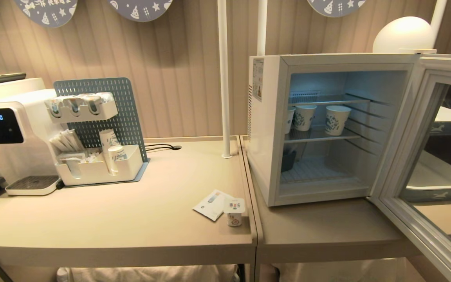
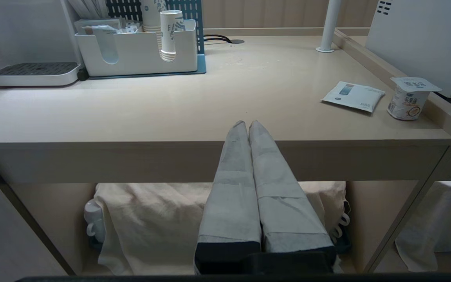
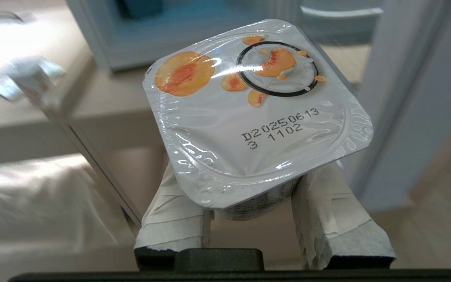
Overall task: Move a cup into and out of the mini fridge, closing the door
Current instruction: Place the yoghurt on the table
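- The right gripper's [image 3: 249, 196] two tape-wrapped fingers [image 3: 174, 211] were closed on the sides of a small white plastic yoghurt cup with a peach-printed foil lid [image 3: 249, 113], gripping it below the lid's rim; the cup was upright, lid facing the wrist camera, and out of the head view.
- The left gripper [image 2: 248, 124] was parked low in front of the beige table [image 2: 131, 113], its wrapped fingers pressed together on nothing.
- The boxy white mini fridge with wire shelves [image 1: 272, 117] stood on the right-hand table, and its pale framed door with a dark glass window [image 1: 425, 176] was swung wide open to the right.
- Three patterned paper cups [image 1: 337, 119] stood on the middle shelf, and a dark container [image 1: 288, 160] sat low at the left.
- A second white yoghurt cup [image 1: 234, 211] stood near the table's right edge, touching a flat white sachet [image 1: 211, 203].
- Risk: the hold looked to be low on a tapered, slick wall, so a quick swing could probably let the cup slide or tip.
- Risk: the wide foil lid overhung the fingers and could catch the fridge frame or a shelf wire on entry.
- Risk: the arm could knock the paper cups if it aimed for the middle shelf.
- Risk: the open door stood near the arm's likely path and could be bumped.
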